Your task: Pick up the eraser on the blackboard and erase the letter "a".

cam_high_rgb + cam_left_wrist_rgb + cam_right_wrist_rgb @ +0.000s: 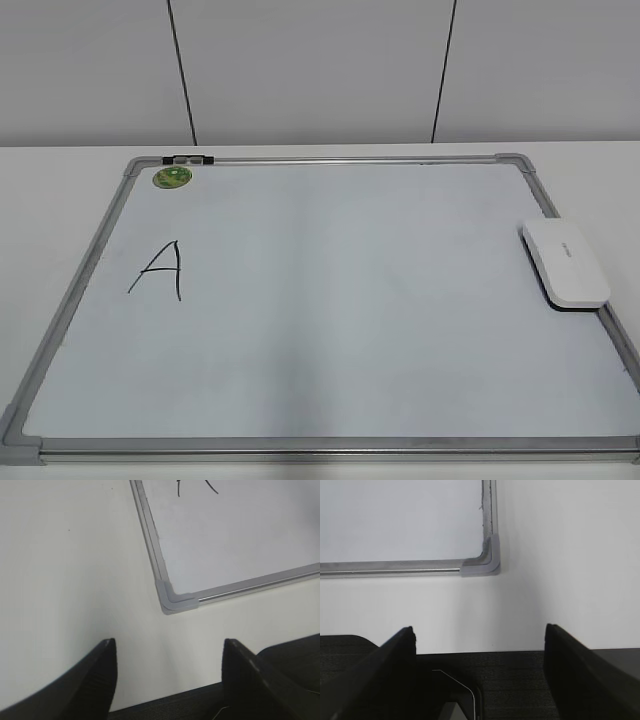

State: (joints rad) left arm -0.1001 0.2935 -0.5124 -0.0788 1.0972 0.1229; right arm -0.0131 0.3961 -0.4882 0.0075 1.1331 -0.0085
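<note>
The white eraser [565, 265] lies flat at the right edge of the blackboard [350, 330], partly over its frame. One tall capital "A" [160, 270] is written at the board's left. No lowercase "a" shows in any view. Neither gripper shows in the exterior view. My left gripper [169, 644] is open and empty over the bare table near the board's near-left corner [175, 600]; the bottom strokes of the "A" [212, 487] show at the top. My right gripper [479, 629] is open and empty, just before the near-right corner [485, 567].
A round green sticker [172, 178] sits at the board's far-left corner, beside a dark clip [190, 159] on the top frame. The white table [60, 200] surrounds the board. A wall stands behind. A dark mat edge [520, 680] lies under the right gripper.
</note>
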